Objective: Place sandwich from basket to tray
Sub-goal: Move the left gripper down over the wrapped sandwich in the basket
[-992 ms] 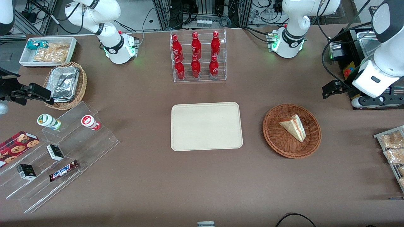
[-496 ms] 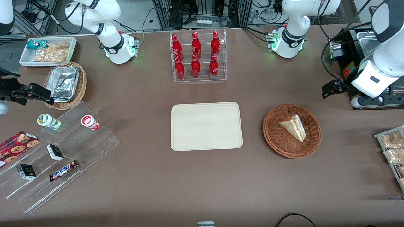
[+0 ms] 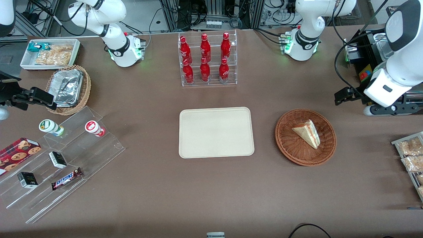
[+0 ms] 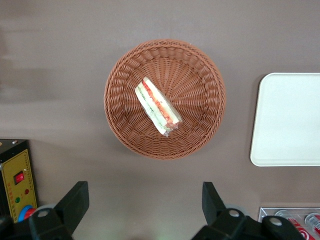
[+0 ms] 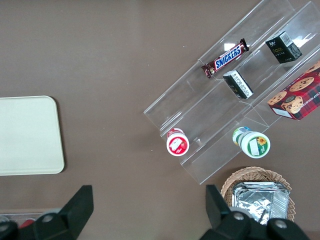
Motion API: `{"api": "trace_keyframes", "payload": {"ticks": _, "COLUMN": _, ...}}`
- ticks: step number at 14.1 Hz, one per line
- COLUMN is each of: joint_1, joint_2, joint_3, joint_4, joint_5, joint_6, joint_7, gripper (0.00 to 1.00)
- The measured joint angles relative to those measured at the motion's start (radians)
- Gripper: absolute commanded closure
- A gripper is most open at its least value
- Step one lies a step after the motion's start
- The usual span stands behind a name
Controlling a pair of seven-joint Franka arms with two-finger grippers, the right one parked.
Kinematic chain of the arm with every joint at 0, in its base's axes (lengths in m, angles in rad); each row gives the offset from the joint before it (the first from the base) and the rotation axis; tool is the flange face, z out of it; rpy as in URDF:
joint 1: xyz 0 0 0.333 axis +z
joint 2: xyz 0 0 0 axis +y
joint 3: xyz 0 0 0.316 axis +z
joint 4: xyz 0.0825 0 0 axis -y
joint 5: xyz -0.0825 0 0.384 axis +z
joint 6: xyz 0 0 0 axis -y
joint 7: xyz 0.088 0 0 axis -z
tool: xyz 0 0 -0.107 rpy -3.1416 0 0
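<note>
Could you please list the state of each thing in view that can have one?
Sandwich: lying in the basket, not gripped.
Basket: on the table, holding the sandwich.
Tray: bare, flat on the table.
Gripper: open, above the table beside the basket, holding nothing.
Bottles: six, upright in their rack.
</note>
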Motion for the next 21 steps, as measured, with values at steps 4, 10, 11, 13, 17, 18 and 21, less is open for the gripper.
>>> {"api": "trace_keyframes", "payload": {"ticks": 4, "joint_1": -0.013, "joint_2": 0.061, "joint_3": -0.001, "joint_4": -0.032, "joint_5": 0.0, "joint_6": 0.057, "joint_7": 0.0, "gripper": 0.0}}
{"api": "trace_keyframes", "payload": {"ticks": 10, "joint_1": -0.039, "joint_2": 0.086, "joint_3": -0.001, "joint_4": -0.243, "joint_5": 0.0, "joint_6": 0.349, "joint_7": 0.0, "gripper": 0.0}}
{"api": "trace_keyframes", "payload": {"ticks": 11, "joint_1": -0.043, "joint_2": 0.087, "joint_3": -0.001, "joint_4": -0.287, "joint_5": 0.0, "joint_6": 0.41, "joint_7": 0.0, "gripper": 0.0}}
{"api": "trace_keyframes", "payload": {"ticks": 13, "joint_1": -0.048, "joint_2": 0.088, "joint_3": -0.001, "joint_4": -0.377, "joint_5": 0.0, "joint_6": 0.542, "joint_7": 0.0, "gripper": 0.0}}
{"api": "trace_keyframes", "payload": {"ticks": 17, "joint_1": -0.059, "joint_2": 0.093, "joint_3": -0.001, "joint_4": -0.513, "joint_5": 0.0, "joint_6": 0.708, "joint_7": -0.009, "gripper": 0.0}}
{"api": "trace_keyframes", "payload": {"ticks": 18, "joint_1": -0.059, "joint_2": 0.094, "joint_3": -0.001, "joint_4": -0.522, "joint_5": -0.001, "joint_6": 0.714, "joint_7": -0.035, "gripper": 0.0}}
{"api": "trace_keyframes", "payload": {"ticks": 21, "joint_1": -0.059, "joint_2": 0.094, "joint_3": 0.0, "joint_4": -0.526, "joint_5": -0.001, "joint_6": 0.716, "joint_7": -0.249, "gripper": 0.0}}
